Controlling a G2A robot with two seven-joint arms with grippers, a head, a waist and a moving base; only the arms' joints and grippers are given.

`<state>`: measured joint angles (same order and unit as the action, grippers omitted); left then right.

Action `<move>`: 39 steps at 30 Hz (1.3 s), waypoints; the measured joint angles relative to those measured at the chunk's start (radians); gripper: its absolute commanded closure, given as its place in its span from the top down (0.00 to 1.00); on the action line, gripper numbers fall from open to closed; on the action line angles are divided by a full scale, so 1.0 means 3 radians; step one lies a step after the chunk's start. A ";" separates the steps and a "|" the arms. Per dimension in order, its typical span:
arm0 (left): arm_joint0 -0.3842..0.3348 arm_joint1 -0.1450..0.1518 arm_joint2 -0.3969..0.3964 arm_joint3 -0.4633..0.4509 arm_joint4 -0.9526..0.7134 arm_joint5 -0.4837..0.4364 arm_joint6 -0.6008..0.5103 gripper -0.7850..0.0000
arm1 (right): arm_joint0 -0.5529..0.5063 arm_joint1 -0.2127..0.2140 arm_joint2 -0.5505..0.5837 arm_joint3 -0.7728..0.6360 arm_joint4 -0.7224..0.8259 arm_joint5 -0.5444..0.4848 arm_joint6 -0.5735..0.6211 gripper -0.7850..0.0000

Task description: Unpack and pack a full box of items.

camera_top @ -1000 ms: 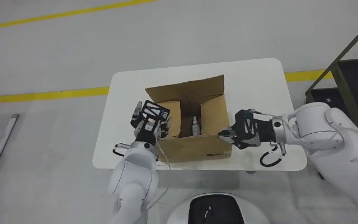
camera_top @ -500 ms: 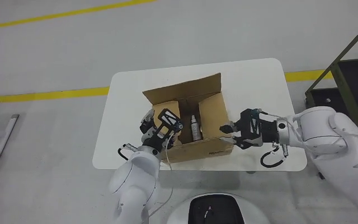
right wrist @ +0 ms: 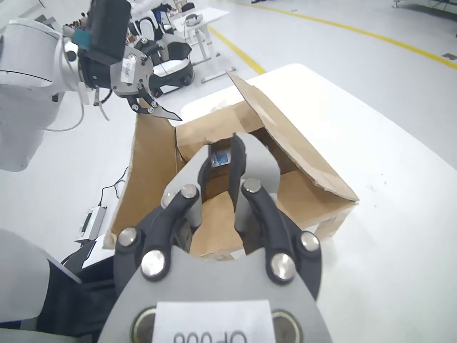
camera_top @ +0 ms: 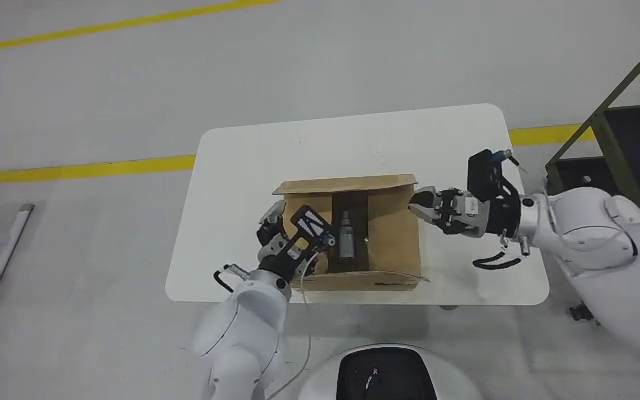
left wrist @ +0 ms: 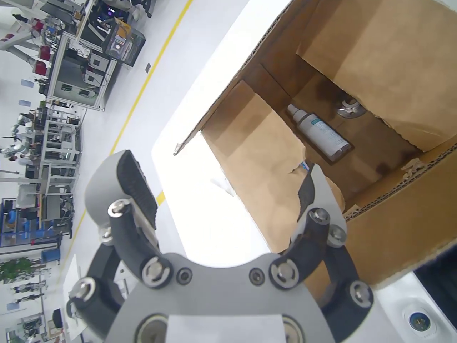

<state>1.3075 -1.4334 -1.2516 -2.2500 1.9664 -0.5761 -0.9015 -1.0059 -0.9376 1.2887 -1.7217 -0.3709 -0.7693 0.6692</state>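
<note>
Box: the box (camera_top: 395, 240) is sitting midway along the desk (camera_top: 250, 160), close to its near edge, with its flaps standing open.
Contents: a bottle (left wrist: 319, 133) is lying flat on the box floor, beside a small round metal piece (left wrist: 349, 109).
Left gripper: the left gripper (left wrist: 217, 171) is hovering at the box's left side. Its fingers (left wrist: 137, 187) are spread wide with nothing between the pads, and one is overlapping the torn edge of the left inner flap.
Right gripper: the right gripper (right wrist: 221, 151) is sitting at the box's far right corner. Its fingers (right wrist: 237, 162) are drawn close together with a small gap and nothing held between them.
Step in hand: judging by the layout, the left arm is waiting beside the box while the right arm, holding nothing, is moving at the box's flaps.
Doing it well: if reaching for the bottle, the left fingers should be going down clear of the inward-leaning flap. They should be straddling the bottle across its narrow body and closing low, since it is lying flat against the cardboard. Any right pinch on the box should be holding firm so the light box is not sliding.
Hard to make out: whether the left finger is touching the flap is not showing. The metal piece is partly tucked under the right flap, so what it belongs to is unclear. A blue-printed patch (right wrist: 219, 160) is peeking between the right fingers, and what it is cannot be told. Anything under the inner flaps is lying hidden.
</note>
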 measured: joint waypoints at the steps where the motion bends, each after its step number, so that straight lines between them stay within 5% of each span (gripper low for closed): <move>1: 0.0001 0.0003 0.0003 -0.0002 0.0016 -0.0006 0.0003 1.00 | 0.0037 -0.0005 -0.0060 -0.0013 -0.0104 0.0016 0.0066 0.00; 11: 0.0039 0.0023 0.0009 -0.0028 0.0068 -0.0022 0.0019 1.00 | 0.0249 -0.0047 -0.0404 0.0027 -0.0575 -0.0050 0.0128 0.00; 27: 0.0087 0.0056 -0.0002 -0.0070 0.0084 -0.0063 0.0117 1.00 | 0.1245 -0.0393 -0.1241 0.0930 -0.1236 0.1088 -0.0467 0.00; 39: 0.0220 0.0084 -0.0017 -0.0139 0.0086 -0.0079 0.0150 1.00 | 0.1583 -0.0571 -0.1375 0.1416 -0.0994 0.1379 -0.0702 0.00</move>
<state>1.3736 -1.4083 -1.2567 -2.2917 1.9921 -0.5998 -0.8564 -0.5309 -1.1089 0.8763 -1.2970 -0.6690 -0.3556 0.4585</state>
